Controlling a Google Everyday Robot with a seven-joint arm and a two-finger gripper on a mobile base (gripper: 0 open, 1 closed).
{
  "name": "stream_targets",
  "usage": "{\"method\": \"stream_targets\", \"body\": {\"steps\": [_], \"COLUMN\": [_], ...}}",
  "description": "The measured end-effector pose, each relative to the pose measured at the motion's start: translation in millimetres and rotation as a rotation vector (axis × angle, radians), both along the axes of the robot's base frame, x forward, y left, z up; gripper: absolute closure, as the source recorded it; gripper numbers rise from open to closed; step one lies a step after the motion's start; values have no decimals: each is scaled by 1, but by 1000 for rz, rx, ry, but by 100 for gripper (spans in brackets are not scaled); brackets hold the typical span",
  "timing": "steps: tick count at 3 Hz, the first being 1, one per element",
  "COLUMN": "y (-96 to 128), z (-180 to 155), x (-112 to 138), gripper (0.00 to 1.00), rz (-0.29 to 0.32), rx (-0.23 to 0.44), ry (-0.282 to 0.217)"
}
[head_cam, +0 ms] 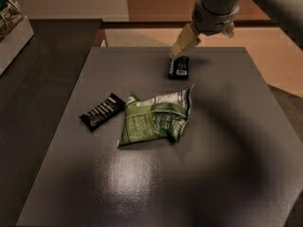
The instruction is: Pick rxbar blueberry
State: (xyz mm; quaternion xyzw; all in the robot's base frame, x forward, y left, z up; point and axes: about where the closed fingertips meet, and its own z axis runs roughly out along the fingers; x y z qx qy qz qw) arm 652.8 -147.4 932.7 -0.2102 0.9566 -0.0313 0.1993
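Grey table (218, 155), gripper (177, 51) just beside rxbar blueberry (178, 66), green bag (156, 119) near

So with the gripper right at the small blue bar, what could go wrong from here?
The rxbar blueberry lies flat on the table near its far edge, with the gripper at the bar's far end. A slightly off descent could nudge it toward that edge rather than grasp it. Lying flat, it may also slip from the grasp.

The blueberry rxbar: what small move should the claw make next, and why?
Probably lower the claw slightly onto the rxbar blueberry: its tip hangs over the bar's far end, away from the green bag and black bar.
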Motion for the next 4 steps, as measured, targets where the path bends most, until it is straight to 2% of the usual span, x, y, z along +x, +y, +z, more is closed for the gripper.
{"method": "stream_targets", "body": {"steps": [1,2,3,4], "y": [4,8,12,21], "z": [-14,-27,-39,-54], "x": [11,20,30,38], "gripper": [0,0,0,0], "rz": [-129,-228,-301,-336], "rx": [-15,-10,24,60], "ry": [8,22,36,57]}}
